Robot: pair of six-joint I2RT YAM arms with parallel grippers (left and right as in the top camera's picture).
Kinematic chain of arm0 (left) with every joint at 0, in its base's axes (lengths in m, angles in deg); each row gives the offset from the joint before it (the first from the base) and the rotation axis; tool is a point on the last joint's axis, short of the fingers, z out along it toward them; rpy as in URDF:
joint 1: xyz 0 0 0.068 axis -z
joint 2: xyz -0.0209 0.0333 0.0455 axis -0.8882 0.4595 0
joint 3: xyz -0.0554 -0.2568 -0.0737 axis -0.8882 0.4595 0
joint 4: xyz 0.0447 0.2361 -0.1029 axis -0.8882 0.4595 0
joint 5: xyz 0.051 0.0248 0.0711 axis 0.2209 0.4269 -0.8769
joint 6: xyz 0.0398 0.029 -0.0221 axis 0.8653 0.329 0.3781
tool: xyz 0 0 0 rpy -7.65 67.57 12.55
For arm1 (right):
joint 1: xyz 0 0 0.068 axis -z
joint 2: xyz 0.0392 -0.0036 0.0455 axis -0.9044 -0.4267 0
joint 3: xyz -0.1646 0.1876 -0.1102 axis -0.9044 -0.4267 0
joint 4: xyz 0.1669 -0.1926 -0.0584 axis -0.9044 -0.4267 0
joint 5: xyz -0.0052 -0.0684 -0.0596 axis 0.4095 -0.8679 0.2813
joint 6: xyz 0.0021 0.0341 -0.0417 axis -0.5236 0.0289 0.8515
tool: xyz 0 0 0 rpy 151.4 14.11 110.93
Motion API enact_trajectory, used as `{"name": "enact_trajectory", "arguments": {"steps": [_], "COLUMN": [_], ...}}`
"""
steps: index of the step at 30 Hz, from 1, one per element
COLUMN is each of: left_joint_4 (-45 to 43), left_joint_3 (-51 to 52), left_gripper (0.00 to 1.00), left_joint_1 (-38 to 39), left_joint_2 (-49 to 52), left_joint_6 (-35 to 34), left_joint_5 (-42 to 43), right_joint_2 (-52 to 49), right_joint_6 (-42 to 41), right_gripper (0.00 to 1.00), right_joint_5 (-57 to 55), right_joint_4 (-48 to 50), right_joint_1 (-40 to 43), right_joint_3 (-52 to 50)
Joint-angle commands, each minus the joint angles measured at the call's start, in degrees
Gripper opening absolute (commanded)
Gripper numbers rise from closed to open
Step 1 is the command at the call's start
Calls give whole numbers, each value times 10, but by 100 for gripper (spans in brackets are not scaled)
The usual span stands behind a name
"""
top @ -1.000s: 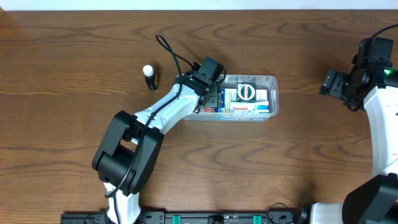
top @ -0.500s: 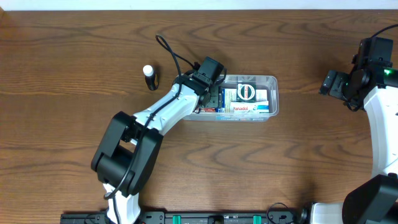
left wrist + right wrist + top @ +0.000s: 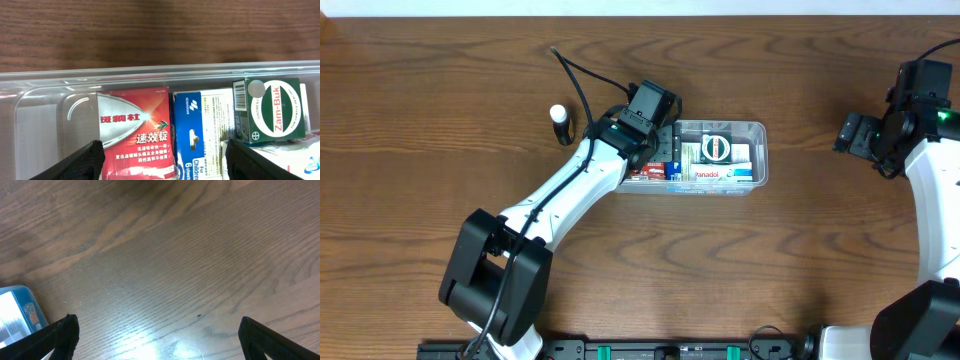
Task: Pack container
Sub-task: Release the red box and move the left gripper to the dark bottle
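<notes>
L tool [image 3: 165, 167] spread, holding nothing, over left end of container [image 3: 763, 160]; red box [image 3: 135, 132] lies inside betw. its fingers. Container sits mid bench [image 3: 420, 100], long axis left-right. R tool [image 3: 850, 135] spread wide, empty, well apart to the right. L arm nearer; white-capped bottle [image 3: 560, 122] unpacked, near container's left.

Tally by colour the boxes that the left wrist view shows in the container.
Red box: 1
Blue-and-white box: 1
Green box: 1
Total in the container: 3
The white item under the green box is cut off and not counted.
</notes>
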Motion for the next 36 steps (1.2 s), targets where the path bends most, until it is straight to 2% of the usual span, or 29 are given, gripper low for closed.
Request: {"name": "enact_trajectory", "arguments": {"steps": [1,2,7,9,10,11,17,19,22,24,25,28,30,33,36], "left_joint_4": [8,11,50,76,85,93,103,103,103,103,103,101,98,97,97], "left_joint_3": [2,2,-9,-22,-27,-32,-34,-34,-34,-34,-34,-34,-34,-34,-37], "left_gripper": [78,78,62,33,29,28,30,41,49,68,72,73,73,73,73], "left_joint_1": [-1,-1,-8,-14,-19,-25,-76,-101,-143,-163,-174,-199,-212,-224,-233], "left_joint_2": [-5,-5,-17,-33,-43,-56,-128,-143,-150,-147,-144,-139,-137,-136,-135], "left_joint_6": [22,23,49,70,78,83,83,89,92,92,92,110,134,139,139], "left_joint_5": [0,-10,-50,-51,-53,-60,-132,-143,-143,-143,-143,-132,-95,-43,-32], "right_joint_2": [2,2,2,2,2,2,2,2,2,2,2,2,2,2,2], "right_joint_6": [6,6,6,6,6,6,6,6,6,6,6,6,6,6,6], "right_gripper": [99,99,99,99,99,99,99,99,99,99,99,99,99,99,99], "right_joint_5": [-6,-6,-6,-6,-6,-6,-6,-6,-6,-6,-6,-6,-6,-6,-6], "right_joint_4": [-1,0,-1,-1,-1,-1,-1,-1,-1,0,-1,-1,-1,-1,-1], "right_joint_1": [7,7,7,7,7,7,7,7,7,7,7,7,7,7,7], "right_joint_3": [3,3,3,3,3,3,3,3,3,3,3,3,3,3,3]}}
